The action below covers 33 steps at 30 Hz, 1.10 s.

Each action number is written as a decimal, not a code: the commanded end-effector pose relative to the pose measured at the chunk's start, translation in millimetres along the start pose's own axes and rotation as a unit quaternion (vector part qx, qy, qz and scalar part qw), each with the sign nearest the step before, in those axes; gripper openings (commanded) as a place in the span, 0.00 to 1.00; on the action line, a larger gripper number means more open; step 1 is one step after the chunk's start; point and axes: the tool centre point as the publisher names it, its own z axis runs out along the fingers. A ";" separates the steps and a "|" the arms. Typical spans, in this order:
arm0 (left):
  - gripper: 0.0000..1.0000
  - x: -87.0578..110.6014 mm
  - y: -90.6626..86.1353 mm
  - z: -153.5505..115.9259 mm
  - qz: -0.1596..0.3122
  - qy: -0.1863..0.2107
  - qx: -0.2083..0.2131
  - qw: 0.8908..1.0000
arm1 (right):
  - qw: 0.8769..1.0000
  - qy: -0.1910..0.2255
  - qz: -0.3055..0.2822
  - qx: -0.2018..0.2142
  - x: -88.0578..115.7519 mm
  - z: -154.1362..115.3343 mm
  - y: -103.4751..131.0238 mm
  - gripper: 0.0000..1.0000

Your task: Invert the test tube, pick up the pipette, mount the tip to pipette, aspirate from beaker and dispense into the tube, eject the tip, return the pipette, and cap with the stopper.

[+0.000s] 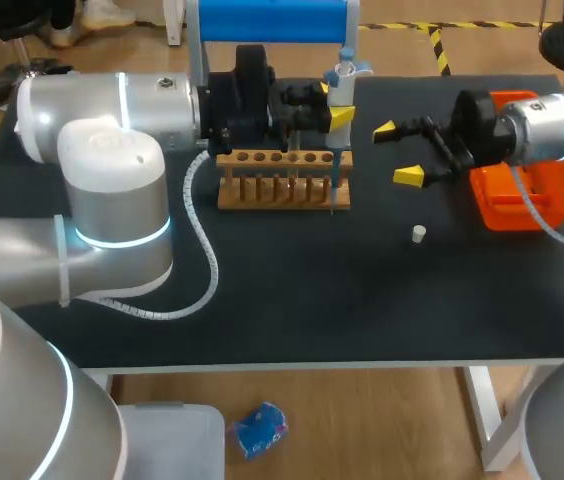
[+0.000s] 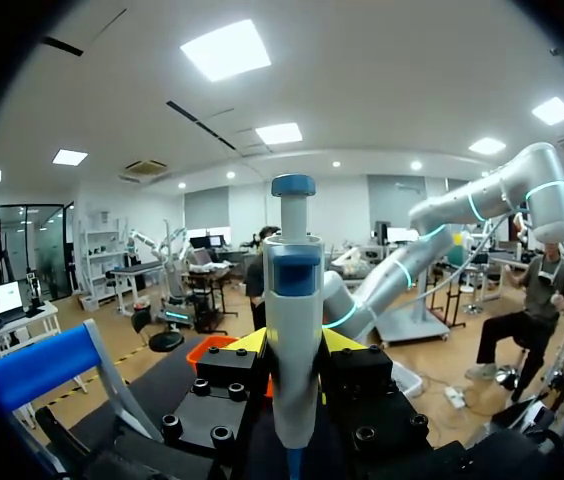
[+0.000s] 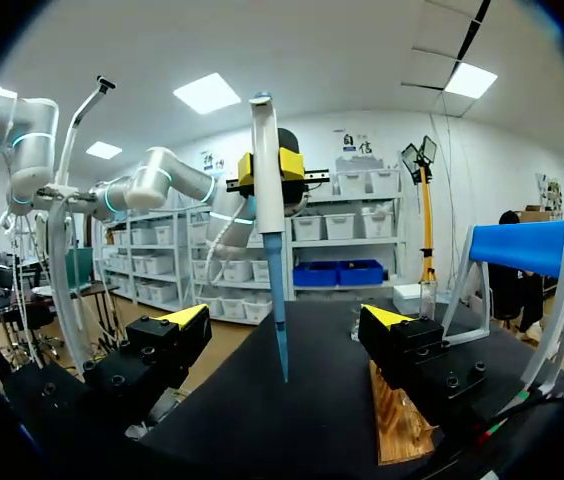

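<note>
My left arm (image 1: 112, 160), right arm (image 1: 547, 125): silver-white rounded shells, cyan light rings | left gripper (image 1: 332, 105), right gripper (image 1: 397, 153): black, socket screws, yellow tips | white spiral-wrapped cable (image 1: 202, 250)

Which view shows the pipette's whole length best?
The right wrist view: the pipette stands side-on, plunger to lower end, ahead of the open right gripper. The head view shows it from above, foreshortened, by the wooden rack. The left wrist view shows only its upper body and plunger.

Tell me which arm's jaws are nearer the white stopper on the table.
The right. The right arm's jaws stand open just past the stopper, on its far side; the left arm's, shut on the pipette, are farther off at the rack.
</note>
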 end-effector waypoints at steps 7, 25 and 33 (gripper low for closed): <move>0.00 -0.5 5.0 0.5 -0.007 -0.010 -0.013 1.000 | 1.000 0.000 0.000 0.025 3.7 20.9 7.5 1.00; 0.00 -2.1 7.6 2.6 -0.011 -0.012 -0.017 1.000 | 1.000 -0.002 -0.013 0.023 13.0 57.5 40.5 1.00; 0.00 -2.1 7.6 2.6 -0.011 -0.012 -0.017 1.000 | 0.999 0.003 -0.015 0.030 11.8 68.8 52.8 1.00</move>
